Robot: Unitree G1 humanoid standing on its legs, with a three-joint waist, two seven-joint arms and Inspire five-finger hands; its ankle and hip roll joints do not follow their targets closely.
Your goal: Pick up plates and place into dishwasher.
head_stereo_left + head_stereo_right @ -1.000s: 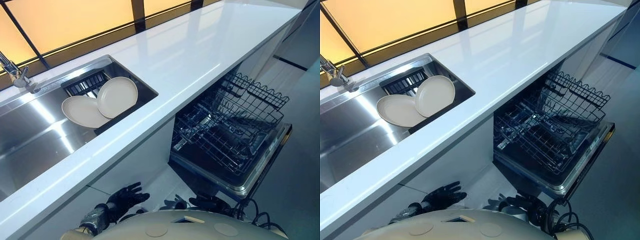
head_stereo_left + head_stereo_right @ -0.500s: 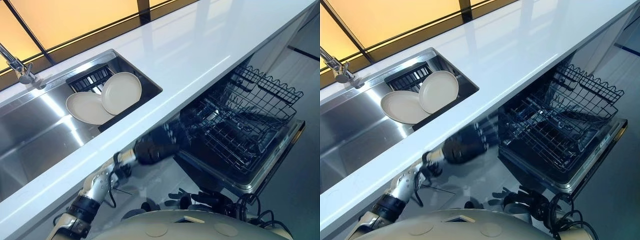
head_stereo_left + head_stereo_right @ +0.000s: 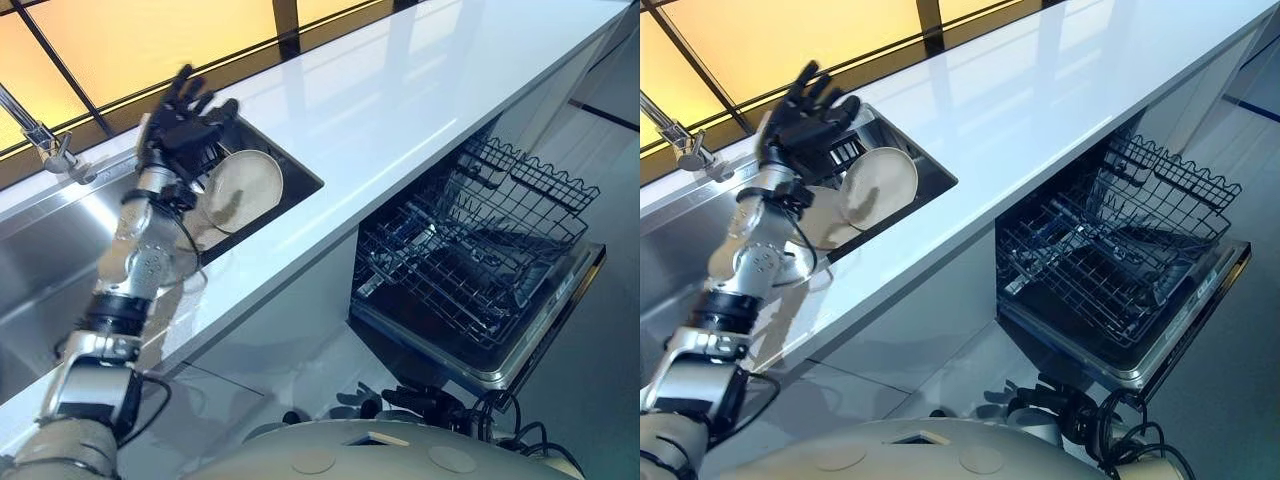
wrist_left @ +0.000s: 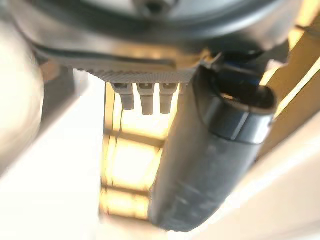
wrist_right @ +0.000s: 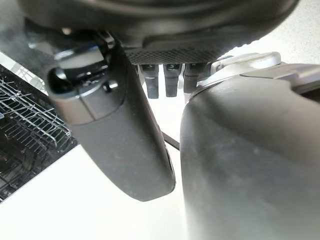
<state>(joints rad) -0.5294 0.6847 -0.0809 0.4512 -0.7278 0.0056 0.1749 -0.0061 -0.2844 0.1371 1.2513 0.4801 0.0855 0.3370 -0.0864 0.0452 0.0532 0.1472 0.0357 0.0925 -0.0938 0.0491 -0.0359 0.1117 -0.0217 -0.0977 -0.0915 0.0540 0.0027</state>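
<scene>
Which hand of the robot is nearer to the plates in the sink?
Left. The left hand hovers open over the sink, close by the plates; the right hand hangs low, near the open dishwasher.

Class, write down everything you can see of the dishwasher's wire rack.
The wire rack is a dark metal basket of thin crossed wires. It has rows of upright prongs inside and one taller side ending in a wavy edge. It is pulled out of the machine and sits on the dishwasher's lowered door, below the front edge of the white countertop. No plate stands in it yet, and nothing but the door touches it.
</scene>
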